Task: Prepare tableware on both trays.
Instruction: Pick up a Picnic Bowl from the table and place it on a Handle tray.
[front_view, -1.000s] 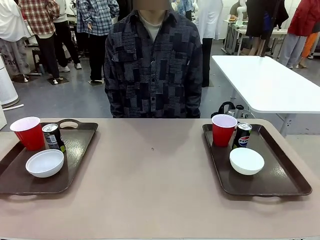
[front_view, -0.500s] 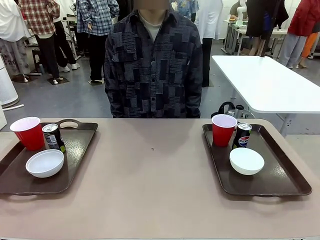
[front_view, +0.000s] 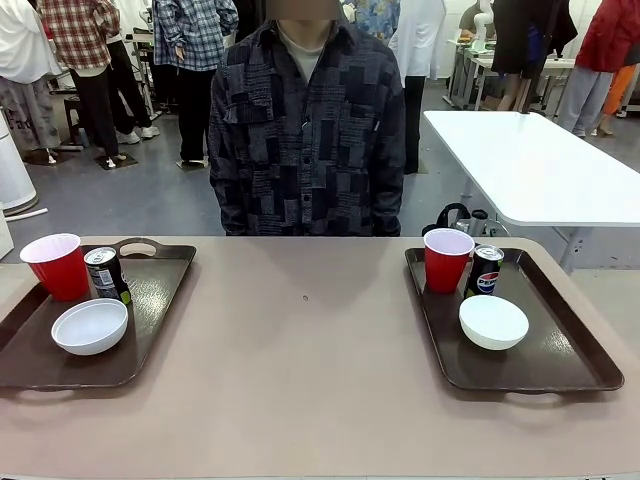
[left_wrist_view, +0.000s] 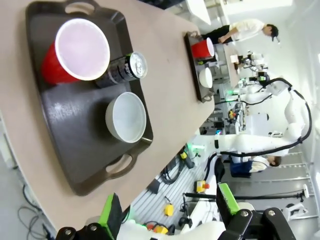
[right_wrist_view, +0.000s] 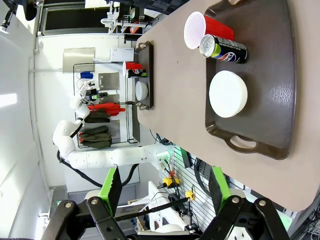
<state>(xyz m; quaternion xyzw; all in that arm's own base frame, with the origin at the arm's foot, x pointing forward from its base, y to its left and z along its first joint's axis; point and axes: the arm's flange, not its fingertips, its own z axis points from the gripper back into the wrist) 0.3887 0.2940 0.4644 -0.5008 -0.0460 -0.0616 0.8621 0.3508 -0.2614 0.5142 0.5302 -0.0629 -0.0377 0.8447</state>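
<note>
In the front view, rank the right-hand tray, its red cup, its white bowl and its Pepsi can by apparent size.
1. Right-hand tray, by far the largest.
2. White bowl and red cup: close; the bowl is wider and nearer the camera, the cup taller, so no ranking.
3. Pepsi can, smallest.

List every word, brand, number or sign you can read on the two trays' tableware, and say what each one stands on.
Pepsi globe logo, no letters legible: on the dark can on the right tray.
Print on the dark can on the left tray: too small and blurred to read.
Red cups and white bowls: no print seen.
</note>
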